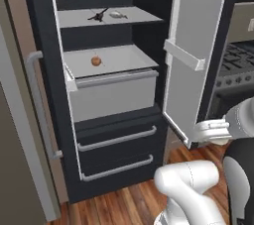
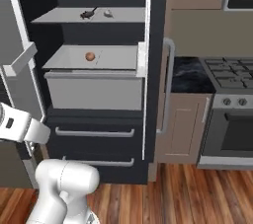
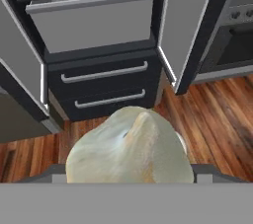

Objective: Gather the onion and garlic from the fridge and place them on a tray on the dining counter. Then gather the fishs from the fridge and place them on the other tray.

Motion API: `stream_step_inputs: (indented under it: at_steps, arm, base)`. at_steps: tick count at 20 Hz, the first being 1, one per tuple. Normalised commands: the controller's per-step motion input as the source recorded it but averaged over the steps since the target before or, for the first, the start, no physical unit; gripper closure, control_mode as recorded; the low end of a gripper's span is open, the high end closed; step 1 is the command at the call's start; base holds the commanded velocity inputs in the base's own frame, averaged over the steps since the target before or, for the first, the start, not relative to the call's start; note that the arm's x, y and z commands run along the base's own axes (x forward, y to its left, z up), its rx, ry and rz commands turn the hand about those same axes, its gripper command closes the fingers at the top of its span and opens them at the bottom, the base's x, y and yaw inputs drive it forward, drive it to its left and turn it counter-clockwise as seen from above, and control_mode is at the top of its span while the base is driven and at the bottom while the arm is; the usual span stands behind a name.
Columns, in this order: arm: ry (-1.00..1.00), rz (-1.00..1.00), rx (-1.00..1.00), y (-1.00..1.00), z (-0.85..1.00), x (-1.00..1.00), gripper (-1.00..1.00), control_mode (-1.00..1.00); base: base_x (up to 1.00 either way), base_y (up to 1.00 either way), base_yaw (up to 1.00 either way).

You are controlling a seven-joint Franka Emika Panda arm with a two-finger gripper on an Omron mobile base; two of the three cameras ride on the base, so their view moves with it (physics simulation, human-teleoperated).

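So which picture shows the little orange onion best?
The left base view: the onion sits whole on the pale fridge shelf, seen from above. The right base view shows it smaller; the hand view cuts it off at the top edge.

fridge (image 1: 119, 135): matt black shell, smooth pale grey plastic-looking bins
handles (image 1: 116, 140): satin grey metal look
floor (image 3: 217, 114): glossy reddish wood planks
onion (image 1: 95, 61): smooth orange-brown

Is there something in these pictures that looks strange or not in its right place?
Nothing is spilled or damaged. The fridge stands with both doors wide open. The onion lies loose on the grey bin lid, and a fish lies on the shelf above. A pale bulb, likely garlic, sits at the end effector.
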Motion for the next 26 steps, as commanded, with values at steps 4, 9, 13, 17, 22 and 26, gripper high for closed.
stream_step_inputs:
  at_steps: [4, 9, 13, 17, 22, 26]
  arm:
    - [0.00, 0.00, 0.00, 0.00, 0.00, 0.00, 1.00, 1.00]
    - [0.00, 0.00, 0.00, 0.00, 0.00, 0.00, 1.00, 1.00]
    - [0.00, 0.00, 0.00, 0.00, 0.00, 0.00, 1.00, 1.00]
    - [0.00, 0.00, 0.00, 0.00, 0.00, 0.00, 1.00, 1.00]
    - [0.00, 0.00, 0.00, 0.00, 0.00, 0.00, 1.00, 1.00]
    - [0.00, 0.00, 0.00, 0.00, 0.00, 0.00, 1.00, 1.00]
  base:
    - [-0.67, 0.04, -0.39]
    - [-0.61, -0.01, -0.49]
    - [-0.40, -0.11, -0.54]
    - [-0.31, -0.15, -0.56]
    - [-0.30, -0.22, -0.56]
    - [-0.26, -0.23, -0.56]
